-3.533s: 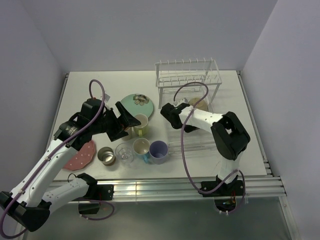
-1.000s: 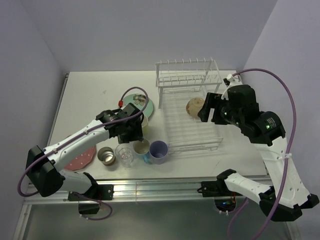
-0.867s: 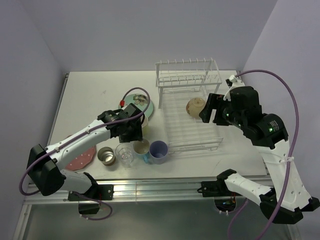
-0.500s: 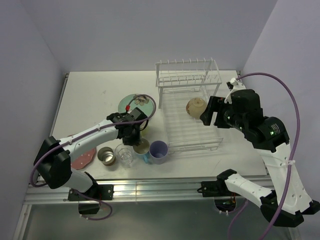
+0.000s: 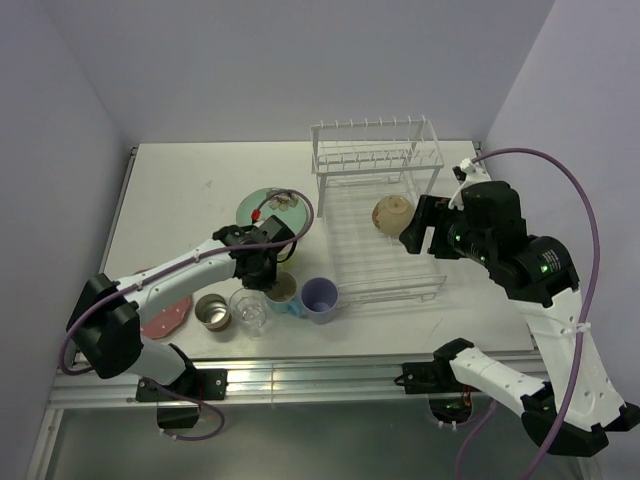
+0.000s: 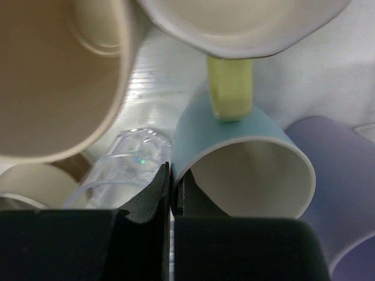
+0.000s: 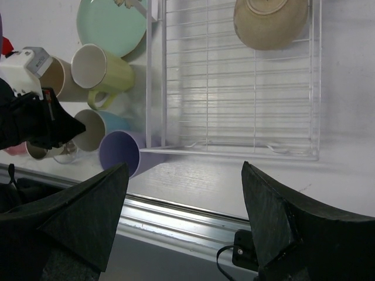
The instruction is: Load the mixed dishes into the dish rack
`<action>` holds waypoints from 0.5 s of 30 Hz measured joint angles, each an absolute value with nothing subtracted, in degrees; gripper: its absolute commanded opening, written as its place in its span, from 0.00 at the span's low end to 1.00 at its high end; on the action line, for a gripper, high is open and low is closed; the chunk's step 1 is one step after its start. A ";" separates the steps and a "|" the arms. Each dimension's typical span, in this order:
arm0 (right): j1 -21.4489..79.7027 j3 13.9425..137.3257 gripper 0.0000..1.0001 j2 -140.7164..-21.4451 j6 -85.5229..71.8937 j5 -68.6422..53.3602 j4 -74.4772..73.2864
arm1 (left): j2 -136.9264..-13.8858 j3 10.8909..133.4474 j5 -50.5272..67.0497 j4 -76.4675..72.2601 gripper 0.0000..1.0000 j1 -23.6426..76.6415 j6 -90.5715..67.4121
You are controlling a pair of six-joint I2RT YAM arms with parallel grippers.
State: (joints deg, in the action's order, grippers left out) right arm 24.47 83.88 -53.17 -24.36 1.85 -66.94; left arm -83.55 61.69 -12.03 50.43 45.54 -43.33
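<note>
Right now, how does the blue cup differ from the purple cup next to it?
The blue cup is pale blue; the purple cup is lavender. The left gripper is shut on the blue cup's rim, while nothing holds the purple cup. The purple cup sits nearer the dish rack than the blue cup. Both stand mouth up on the table, outside the rack.

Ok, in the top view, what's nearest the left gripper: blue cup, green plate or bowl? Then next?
1. blue cup, rim in the left gripper
2. green plate, just behind
3. bowl, over in the rack
</note>
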 measured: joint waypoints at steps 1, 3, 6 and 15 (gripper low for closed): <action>24.47 83.83 0.85 -53.19 -24.38 1.76 -66.92 | -83.35 61.89 -12.67 51.20 0.00 45.54 -43.31; 24.47 83.83 0.85 -53.28 -24.40 1.37 -66.89 | -82.78 62.83 -14.02 53.52 0.00 45.54 -43.31; 24.47 83.83 0.85 -53.43 -24.45 0.84 -66.89 | -81.54 64.90 -15.51 56.82 0.00 45.54 -43.31; 24.47 83.57 0.85 -55.35 -25.17 -3.86 -66.52 | -70.30 68.79 -14.06 61.65 0.00 45.54 -43.79</action>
State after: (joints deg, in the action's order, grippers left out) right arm 24.47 83.57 -55.35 -25.17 -3.86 -66.52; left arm -70.30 68.79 -14.06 61.65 45.54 -43.79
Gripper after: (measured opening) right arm 0.849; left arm 0.057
